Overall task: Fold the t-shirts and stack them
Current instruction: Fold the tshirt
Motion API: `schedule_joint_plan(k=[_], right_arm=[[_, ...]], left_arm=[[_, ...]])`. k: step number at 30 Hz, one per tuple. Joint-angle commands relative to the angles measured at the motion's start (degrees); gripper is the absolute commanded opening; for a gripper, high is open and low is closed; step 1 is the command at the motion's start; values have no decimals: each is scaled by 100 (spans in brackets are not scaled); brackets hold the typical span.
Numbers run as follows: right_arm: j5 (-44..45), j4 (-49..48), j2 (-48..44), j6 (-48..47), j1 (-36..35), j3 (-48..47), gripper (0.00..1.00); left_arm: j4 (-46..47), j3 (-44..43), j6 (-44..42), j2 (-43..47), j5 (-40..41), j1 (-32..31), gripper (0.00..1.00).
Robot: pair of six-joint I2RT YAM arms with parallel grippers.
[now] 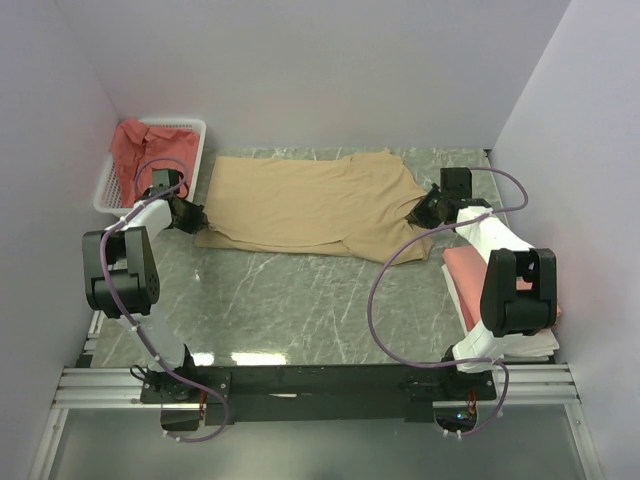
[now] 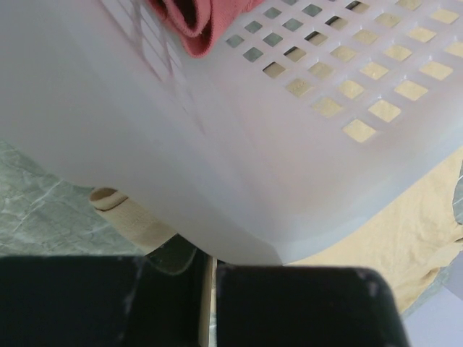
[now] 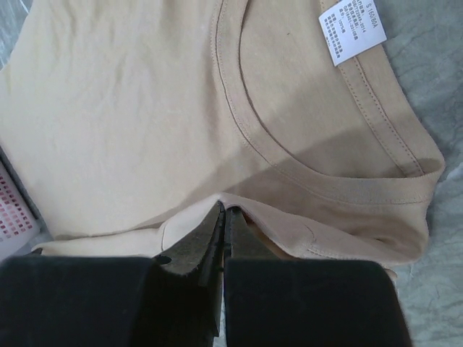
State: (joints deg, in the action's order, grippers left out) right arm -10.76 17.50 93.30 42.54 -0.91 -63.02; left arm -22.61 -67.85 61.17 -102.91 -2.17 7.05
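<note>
The tan t-shirt (image 1: 310, 205) lies spread across the back of the table, collar and label (image 3: 352, 30) toward the right. My left gripper (image 1: 188, 216) is at its left edge, shut with a strip of tan cloth (image 2: 205, 303) between its fingers. My right gripper (image 1: 428, 210) is at the collar end, shut on a raised fold of the tan shirt (image 3: 223, 210). Salmon-pink t-shirts (image 1: 145, 150) are heaped in the white mesh basket (image 1: 190, 128). A folded pink t-shirt (image 1: 463, 272) lies at the right edge, partly under my right arm.
The basket wall (image 2: 217, 144) fills the left wrist view, very close to that gripper, with pink cloth (image 2: 189, 25) lying inside the basket. White walls close in the back and both sides. Purple cables loop over the marble table (image 1: 300, 300).
</note>
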Motion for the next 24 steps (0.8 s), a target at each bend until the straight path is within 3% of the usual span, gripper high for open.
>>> schedule_joint_plan(k=[1,24], right_arm=[[-40,-168,-101,-79,56,-298,0],[-198,-343,-259,-44,266,-87,0]], left_arm=[[169,-246,27,43,130,104,6],[248,-123,-26,254,-11,288,1]])
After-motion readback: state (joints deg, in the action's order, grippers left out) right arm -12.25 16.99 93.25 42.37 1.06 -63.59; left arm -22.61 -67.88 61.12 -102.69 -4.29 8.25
